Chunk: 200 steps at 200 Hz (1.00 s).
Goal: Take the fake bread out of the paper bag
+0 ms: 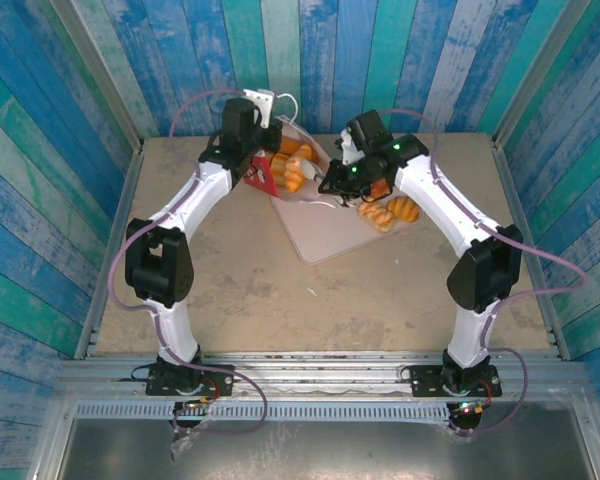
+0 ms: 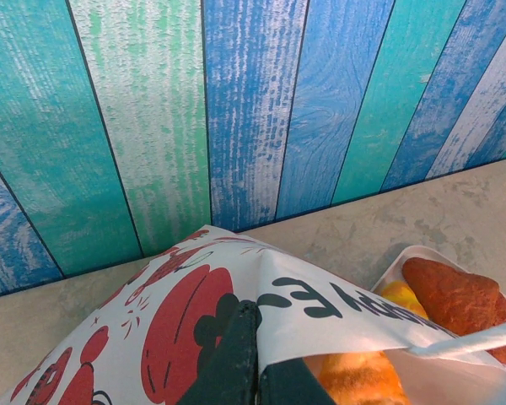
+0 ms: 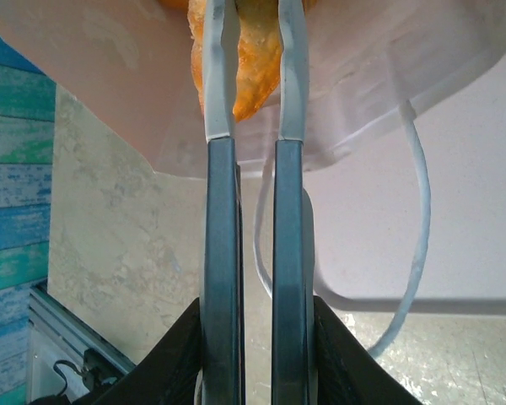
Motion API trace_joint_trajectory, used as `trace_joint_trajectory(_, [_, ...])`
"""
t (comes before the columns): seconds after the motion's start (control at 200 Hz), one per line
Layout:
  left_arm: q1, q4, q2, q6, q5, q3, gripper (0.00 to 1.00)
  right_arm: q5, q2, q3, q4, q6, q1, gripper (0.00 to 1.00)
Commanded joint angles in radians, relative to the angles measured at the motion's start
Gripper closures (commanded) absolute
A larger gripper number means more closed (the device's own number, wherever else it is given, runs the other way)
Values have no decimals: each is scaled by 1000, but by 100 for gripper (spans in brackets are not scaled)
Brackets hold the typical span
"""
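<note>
The red-and-white paper bag lies tipped at the back of the table, its mouth toward the right. My left gripper is shut on the bag's upper edge, pinching the paper. Orange fake bread shows inside the mouth. A reddish-brown piece lies further right. My right gripper reaches into the bag's white mouth. Its fingers are shut on an orange piece of fake bread. From above, the right gripper sits at the bag mouth beside more bread.
A flat pale square tray lies under the bag mouth, with golden pastries at its right edge. A white cord handle hangs beside my right fingers. Blue-green plank walls close in the back and sides.
</note>
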Motion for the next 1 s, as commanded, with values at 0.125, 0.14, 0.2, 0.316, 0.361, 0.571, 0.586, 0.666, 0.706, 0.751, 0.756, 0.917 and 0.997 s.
trace_joint_trajectory(0.125, [-4, -32, 52, -21, -2, 28, 100, -59, -98, -35, -11, -59, 11, 81])
trace_joint_trajectory(0.14, [-4, -31, 52, -21, -2, 29, 100, -66, -103, -40, -11, -62, 12, 81])
trace_joint_trajectory(0.2, [-6, -31, 53, -22, 0, 30, 100, -84, -121, -56, -12, -71, 17, 82])
trace_joint_trajectory(0.316, [-3, -30, 56, -23, 5, 33, 100, -111, -158, -81, -16, -95, 25, 82])
trace_joint_trajectory(0.361, [-4, -30, 58, -27, 9, 33, 100, -119, -170, -85, -17, -105, 27, 82])
trace_joint_trajectory(0.571, [-4, -29, 59, -31, 11, 36, 100, -131, -237, -98, -34, -122, 28, 82])
trace_joint_trajectory(0.586, [-4, -29, 57, -32, 10, 37, 100, -131, -242, -101, -35, -123, 28, 82])
trace_joint_trajectory(0.666, [-5, -28, 55, -32, 9, 39, 100, -125, -267, -123, -42, -125, 28, 82])
trace_joint_trajectory(0.706, [-5, -29, 57, -31, 9, 41, 100, -118, -279, -132, -50, -128, 27, 83])
trace_joint_trajectory(0.751, [-5, -29, 57, -32, 8, 42, 100, -107, -292, -139, -62, -129, 27, 83])
trace_joint_trajectory(0.756, [-4, -29, 56, -32, 9, 42, 100, -105, -294, -140, -63, -130, 26, 83])
trace_joint_trajectory(0.917, [-4, -31, 60, -35, 11, 45, 100, -66, -362, -157, -95, -136, 8, 83])
trace_joint_trajectory(0.997, [-5, -32, 59, -37, 11, 41, 100, -46, -406, -179, -94, -128, -14, 83])
